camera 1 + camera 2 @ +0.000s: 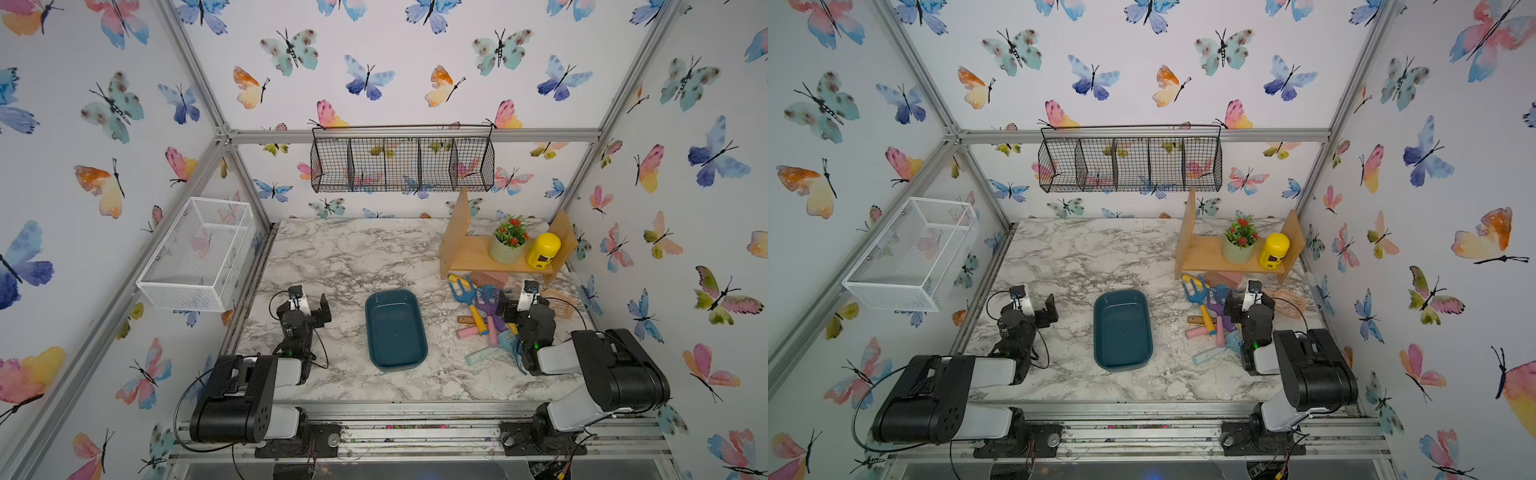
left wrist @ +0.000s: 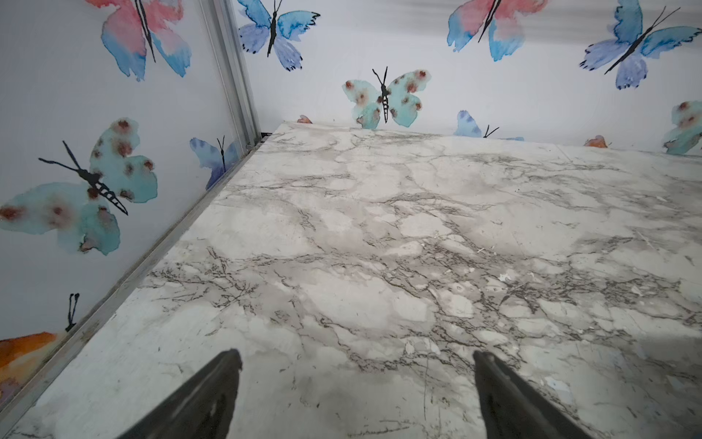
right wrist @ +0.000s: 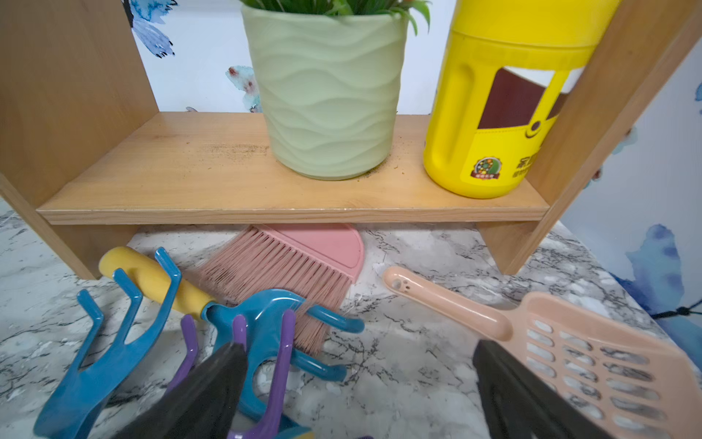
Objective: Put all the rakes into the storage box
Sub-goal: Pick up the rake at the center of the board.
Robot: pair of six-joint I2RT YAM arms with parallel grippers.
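Under right gripper (image 3: 357, 347) — purple rake (image 3: 283, 353), jaws wide

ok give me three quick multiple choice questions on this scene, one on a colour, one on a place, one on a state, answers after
1. What colour is the storage box?
A. pink
B. dark teal
C. yellow

2. Where does the yellow bottle stand?
A. on the wooden shelf, beside the plant pot
B. in the storage box
C. in the white mesh basket

3. How is the right pincer?
A. shut on the brush
B. shut on the scoop
C. open, gripping nothing

Answers:
1 B: both top views show a dark teal bin.
2 A: it stands on the shelf board next to the pot.
3 C: in the right wrist view its jaws stand wide apart, clamping nothing.
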